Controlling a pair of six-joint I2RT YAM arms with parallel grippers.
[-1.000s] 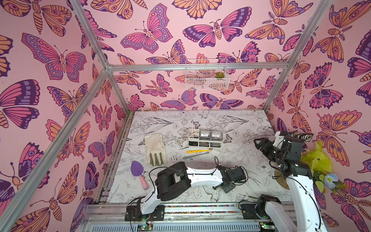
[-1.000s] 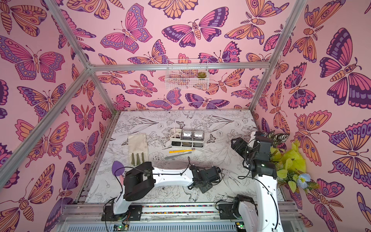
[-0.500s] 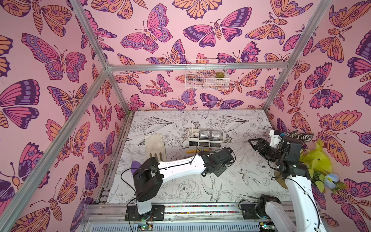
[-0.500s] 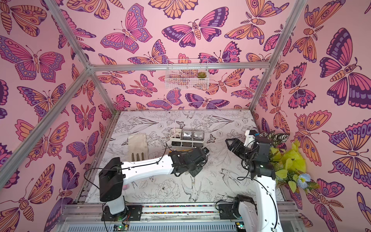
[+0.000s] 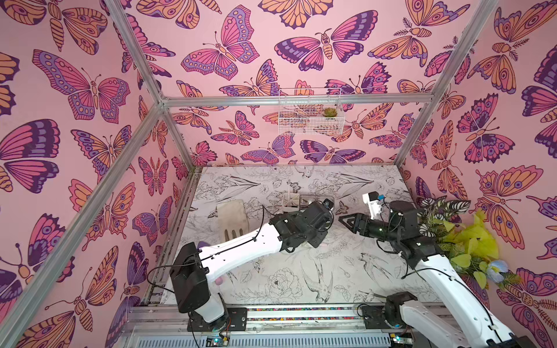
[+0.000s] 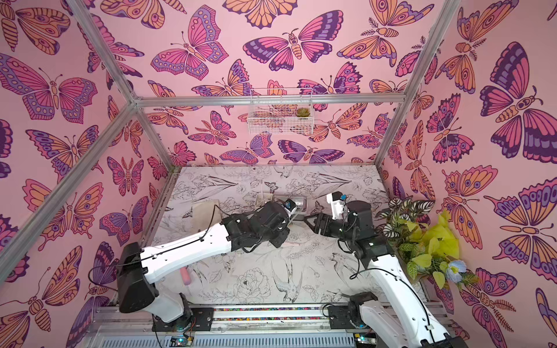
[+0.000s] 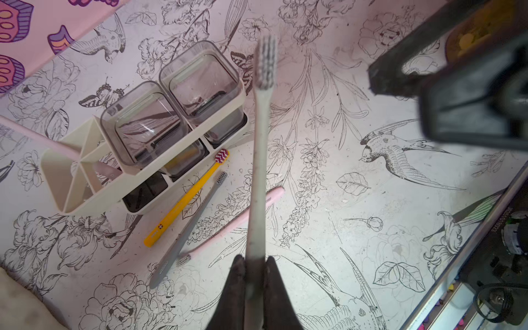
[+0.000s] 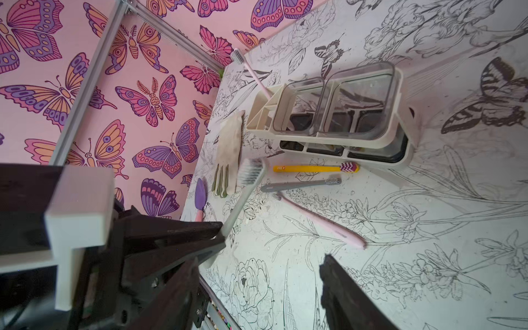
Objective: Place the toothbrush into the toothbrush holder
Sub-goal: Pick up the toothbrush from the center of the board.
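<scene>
My left gripper [image 7: 255,263] is shut on the handle of a pale grey toothbrush [image 7: 260,143], which hangs above the table with its bristle head pointing away from the jaws. The white toothbrush holder [image 7: 71,183] stands just beside it, with two clear-grey cups and a divided slot section. In both top views the holder [image 5: 291,200] [image 6: 261,199] shows just behind the left wrist. The right wrist view shows the held toothbrush [image 8: 245,188] in front of the holder [image 8: 328,135]. My right gripper [image 8: 257,285] [image 5: 346,220] is open and empty, facing the left wrist.
A yellow toothbrush [image 7: 185,200], a dark grey one [image 7: 194,217] and a pink one [image 7: 237,223] lie before the holder. Another pink brush [image 8: 251,74] leans in its slot. A glove [image 5: 232,217] and purple trowel [image 8: 200,194] lie left; a plant [image 5: 446,217] stands right.
The left arm has unfolded from the table's front and swung back and up toward the holder. The right gripper has moved left toward it, and its jaws have narrowed a little.
</scene>
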